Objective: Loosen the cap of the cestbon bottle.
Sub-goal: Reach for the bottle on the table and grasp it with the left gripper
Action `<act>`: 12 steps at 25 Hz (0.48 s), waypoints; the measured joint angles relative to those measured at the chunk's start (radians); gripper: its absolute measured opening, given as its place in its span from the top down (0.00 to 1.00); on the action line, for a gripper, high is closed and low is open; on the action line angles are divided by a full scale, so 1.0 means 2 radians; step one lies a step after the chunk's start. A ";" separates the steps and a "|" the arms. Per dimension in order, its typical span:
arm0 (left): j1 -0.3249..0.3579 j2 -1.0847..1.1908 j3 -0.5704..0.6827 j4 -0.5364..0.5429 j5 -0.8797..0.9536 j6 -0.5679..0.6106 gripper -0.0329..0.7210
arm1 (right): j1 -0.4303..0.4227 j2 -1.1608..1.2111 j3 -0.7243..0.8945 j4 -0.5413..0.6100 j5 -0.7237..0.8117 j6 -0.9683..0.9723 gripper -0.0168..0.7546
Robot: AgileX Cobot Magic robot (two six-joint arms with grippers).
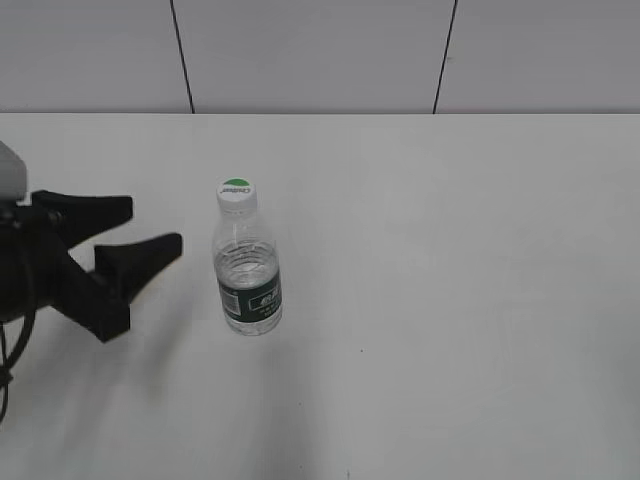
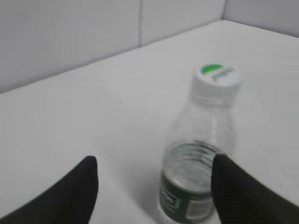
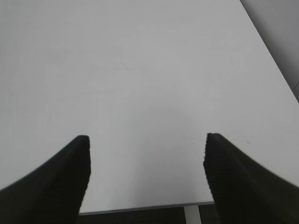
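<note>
The cestbon bottle stands upright on the white table, clear with a dark green label near its base. Its white cap with a green half-circle sits on top. My left gripper is open and empty, just left of the bottle and apart from it. In the left wrist view the bottle stands ahead between the open jaws, near the right finger, with the cap above. My right gripper is open and empty over bare table; it does not show in the exterior view.
The white table runs back to a white panelled wall. In the right wrist view the table's edge lies close below the jaws, with a white table leg under it.
</note>
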 joint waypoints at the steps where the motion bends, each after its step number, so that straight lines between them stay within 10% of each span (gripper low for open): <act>1: 0.000 0.012 0.000 0.026 -0.008 -0.001 0.35 | 0.000 0.000 0.000 0.000 0.000 0.000 0.22; 12: 0.000 0.158 -0.065 0.144 -0.060 -0.001 0.35 | 0.000 0.000 0.000 0.000 0.000 0.000 0.22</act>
